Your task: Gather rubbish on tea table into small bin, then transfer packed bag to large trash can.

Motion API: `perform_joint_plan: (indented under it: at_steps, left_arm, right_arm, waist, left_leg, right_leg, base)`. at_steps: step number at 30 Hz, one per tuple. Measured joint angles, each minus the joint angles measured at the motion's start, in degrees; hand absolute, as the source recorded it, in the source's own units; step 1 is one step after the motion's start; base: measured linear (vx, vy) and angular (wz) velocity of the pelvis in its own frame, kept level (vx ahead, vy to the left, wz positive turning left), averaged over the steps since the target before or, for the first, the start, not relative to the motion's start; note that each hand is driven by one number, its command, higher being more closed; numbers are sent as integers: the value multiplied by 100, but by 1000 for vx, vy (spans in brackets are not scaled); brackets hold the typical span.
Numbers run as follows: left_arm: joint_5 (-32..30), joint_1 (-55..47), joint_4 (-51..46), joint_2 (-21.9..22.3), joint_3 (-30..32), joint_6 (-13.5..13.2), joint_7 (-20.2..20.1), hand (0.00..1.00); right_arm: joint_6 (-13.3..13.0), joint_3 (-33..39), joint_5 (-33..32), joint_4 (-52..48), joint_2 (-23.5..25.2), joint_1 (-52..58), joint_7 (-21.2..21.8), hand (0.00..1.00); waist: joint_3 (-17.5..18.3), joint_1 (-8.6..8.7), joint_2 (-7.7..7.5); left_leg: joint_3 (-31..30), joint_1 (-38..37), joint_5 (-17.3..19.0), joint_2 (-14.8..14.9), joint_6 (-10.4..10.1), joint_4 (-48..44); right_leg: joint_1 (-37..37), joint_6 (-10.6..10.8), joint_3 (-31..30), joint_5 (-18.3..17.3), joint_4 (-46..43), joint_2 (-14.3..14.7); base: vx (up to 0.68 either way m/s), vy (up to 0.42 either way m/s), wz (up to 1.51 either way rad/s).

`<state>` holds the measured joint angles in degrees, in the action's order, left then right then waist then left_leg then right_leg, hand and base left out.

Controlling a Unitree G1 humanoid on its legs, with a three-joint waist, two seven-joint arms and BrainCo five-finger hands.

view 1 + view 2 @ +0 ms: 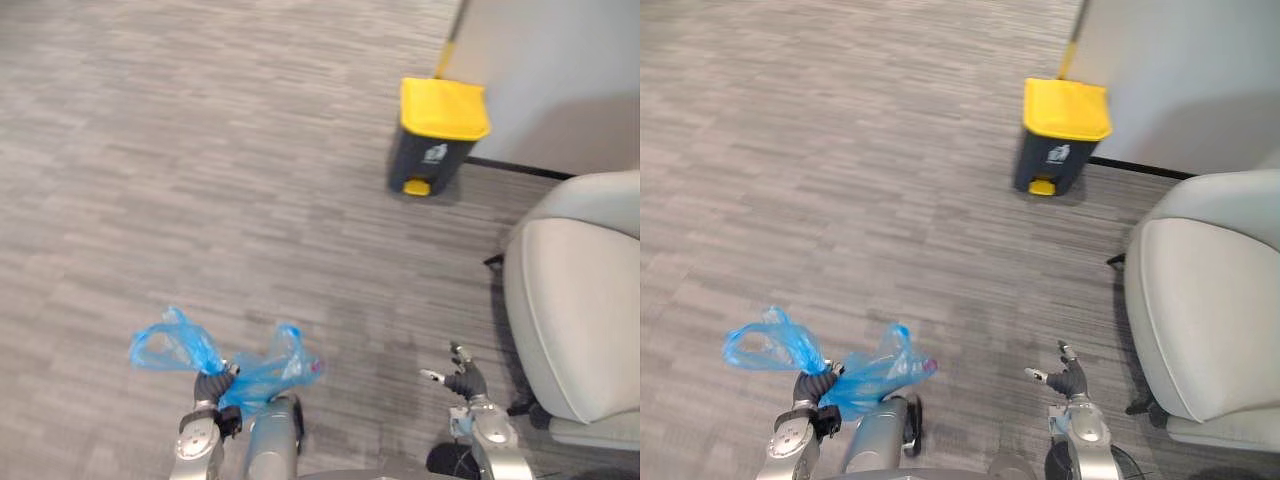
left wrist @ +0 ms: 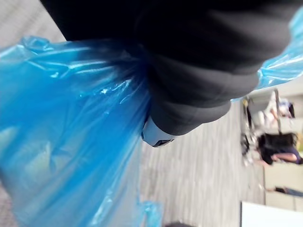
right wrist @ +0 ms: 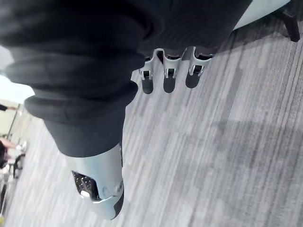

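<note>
A blue plastic bag (image 1: 262, 375) hangs from my left hand (image 1: 211, 385) low in the eye views, its gathered top (image 1: 165, 345) sticking out past the hand. The left wrist view has the bag (image 2: 61, 142) bunched right against that hand, which is shut on it. A large trash can (image 1: 438, 138) with a dark body, yellow lid and yellow pedal stands on the floor by the wall, well ahead and to the right. My right hand (image 1: 463, 381) is low on the right, open and holding nothing, its fingers (image 3: 169, 78) straight above the carpet.
Grey carpet (image 1: 200, 180) stretches between me and the can. A pale grey armchair (image 1: 575, 300) stands close on my right, beside my right hand. A light wall (image 1: 560, 70) runs behind the can. A person (image 2: 277, 149) sits far off in the left wrist view.
</note>
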<state>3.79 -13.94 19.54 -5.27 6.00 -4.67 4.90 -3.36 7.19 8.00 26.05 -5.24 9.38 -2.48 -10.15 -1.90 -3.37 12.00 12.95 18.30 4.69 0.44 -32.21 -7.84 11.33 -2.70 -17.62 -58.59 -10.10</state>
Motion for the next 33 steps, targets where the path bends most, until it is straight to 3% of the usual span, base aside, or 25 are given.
perform_joint_plan:
  at_steps: [1,3,5,7,8,9,10,11,12,13,14,15,17,18,19,20,21,22,23,24,25,26,28,30,33]
  left_arm:
    - [1,6,-4,-32,-21,-5,13,100]
    - [1,158,6,-120,-15,-16,14,100]
    - [1,283,44,-203,-9,-16,12,100]
    - [-1,400,297,-259,89,-17,13,100]
    - [-12,377,434,-305,154,-13,25,100]
    - [-22,410,563,-288,220,-12,25,100]
    - [-115,381,600,-238,336,17,20,100]
    - [-157,397,600,-206,352,29,19,100]
    - [-182,458,582,-157,356,25,20,100]
    - [-185,387,583,-88,383,-4,26,100]
    - [-191,260,572,-33,429,-30,16,100]
    - [-189,214,514,125,414,-25,12,100]
    - [-186,203,513,148,395,-18,1,100]
    - [-180,158,326,156,354,-20,-3,100]
    - [-179,145,218,160,332,-25,-5,100]
    - [-179,131,197,160,335,-25,-2,100]
    - [-178,109,198,169,356,-22,-3,100]
    - [-179,83,214,163,369,-18,9,100]
    - [-179,32,225,150,372,-15,16,100]
    - [-179,43,216,105,390,-19,17,100]
    - [-179,111,216,138,358,-15,12,100]
    - [-178,117,215,202,319,-11,14,100]
    - [-178,113,216,172,238,9,16,100]
    - [-174,110,145,131,204,39,40,100]
    - [-172,172,1,14,194,30,45,100]
  right_arm:
    - [-1,-149,117,15,2,-15,-1,0]
    - [-5,-225,174,46,8,-38,-1,0]
    - [-4,-224,177,164,-11,-127,0,0]
    - [10,-224,188,523,-114,-307,1,0]
    - [21,-223,220,679,-177,-336,-1,0]
    - [25,-210,251,726,-272,-292,-3,0]
    - [58,-146,318,802,-374,-392,8,0]
    - [65,-15,328,793,-445,-427,1,0]
    - [72,4,329,784,-500,-423,1,0]
    - [74,-16,330,772,-553,-406,2,0]
    - [88,-23,328,604,-527,-289,-11,0]
    - [109,23,313,456,-533,-265,-31,0]
    - [114,22,268,407,-388,-344,-62,0]
    - [113,-8,237,377,-270,-394,-79,0]
    - [113,12,192,356,-258,-402,-114,0]
    - [116,20,169,353,-265,-390,-117,0]
    - [124,134,162,412,-260,-395,-119,0]
    - [152,234,163,540,-280,-391,-155,0]
    - [175,218,165,666,-222,-386,-158,0]
    - [167,227,165,661,-213,-374,-162,0]
    - [169,283,173,674,-218,-312,-184,0]
    - [176,304,190,674,-190,-318,-183,0]
    - [178,259,238,677,-161,-340,-178,0]
    - [185,98,320,643,-139,-314,-180,0]
    - [157,79,321,369,-17,-318,-181,0]
  waist:
    - [-35,129,81]
    - [-56,164,123]
    - [-58,283,126]
    - [-87,374,171]
    - [-89,434,187]
    - [-82,446,206]
    - [-100,376,422]
    - [-114,444,430]
    - [-215,494,400]
    - [-299,408,479]
    - [-308,377,536]
    - [-329,268,800]
    - [-370,145,646]
    - [-419,16,481]
    - [-419,-76,451]
    - [-420,-101,440]
    - [-410,-114,456]
    - [-369,-201,441]
    - [-243,-216,222]
    - [-167,-189,146]
    - [-149,-155,102]
    - [-158,-165,98]
    - [-189,-63,96]
    - [-219,105,145]
    - [-222,137,185]
  left_leg:
    - [107,-602,77,6,24,351]
    - [243,-1236,81,35,20,1008]
    - [253,-1531,57,62,-23,1392]
    - [280,-1952,-16,119,-187,1782]
    - [219,-2225,31,156,-414,1853]
    - [163,-2378,111,247,-561,1757]
    - [98,-2278,-39,421,-760,1474]
    - [-62,-2216,-491,337,-871,1137]
    - [-102,-2220,-791,296,-799,756]
    - [-86,-2023,-1265,432,-754,-196]
    - [-102,-1525,-1486,744,-632,-1569]
    - [-171,-821,-882,1067,-519,-2793]
    - [-34,-146,-513,951,-332,-2816]
    - [95,423,-378,798,-230,-1929]
    - [87,683,-410,634,-277,-900]
    - [84,736,-461,600,-297,-512]
    - [67,730,-680,467,-490,550]
    - [-21,600,-1647,369,-254,1121]
    - [74,612,-1438,167,-67,982]
    - [74,665,-1274,67,44,865]
    - [161,666,-947,-14,141,559]
    - [260,439,-616,-111,216,397]
    - [284,-40,-343,-267,317,433]
    - [290,-907,-260,-353,421,619]
    - [225,-1604,-219,-345,384,1151]
  right_leg:
    - [-471,-412,432,-147,-323,11]
    - [-1200,-654,1102,-282,133,22]
    - [-1620,-714,1461,-220,1067,23]
    - [-1762,-838,1673,377,2820,240]
    - [-1703,-1123,1608,1397,3546,444]
    - [-1578,-1400,1520,1850,3562,594]
    - [-1568,-1462,1598,1726,3373,668]
    - [-1573,-1447,1653,1429,2990,486]
    - [-1548,-1485,1771,1243,2609,439]
    - [-1195,-1368,1857,1016,2689,539]
    - [-604,-1776,1964,633,3259,713]
    - [-178,-1837,1849,584,3528,1036]
    - [252,-1799,1571,530,3866,1039]
    - [763,-1717,1280,499,4331,993]
    - [1090,-1578,1097,419,4585,966]
    - [1193,-1511,1041,374,4637,945]
    - [1428,-1351,938,260,4770,917]
    - [1640,-1195,721,78,4841,864]
    - [1656,-1093,576,-12,4816,667]
    - [1636,-1013,552,-44,4739,559]
    - [1525,-829,483,-120,4270,397]
    - [1170,-509,316,-81,3087,231]
    - [505,83,255,214,1207,12]
    - [-152,-293,444,54,-77,-84]
    - [-1036,-565,971,-93,645,-5]
  base:
    - [504,111,-58]
    - [533,53,-48]
    - [504,-8,-3]
    - [503,-55,13]
    - [641,-113,18]
    - [770,-115,-6]
    - [753,-121,-2]
    - [589,-89,-7]
    - [559,-191,-5]
    - [510,-249,-22]
    - [593,-219,-64]
    - [485,-96,-64]
    - [561,6,-88]
    - [825,92,-103]
    - [719,137,-86]
    - [639,214,-59]
    - [543,246,-65]
    - [701,321,-69]
    - [619,282,-45]
    - [534,220,-4]
    - [631,290,-10]
    - [607,297,-20]
    - [530,230,-10]
    - [606,138,14]
    - [514,37,11]
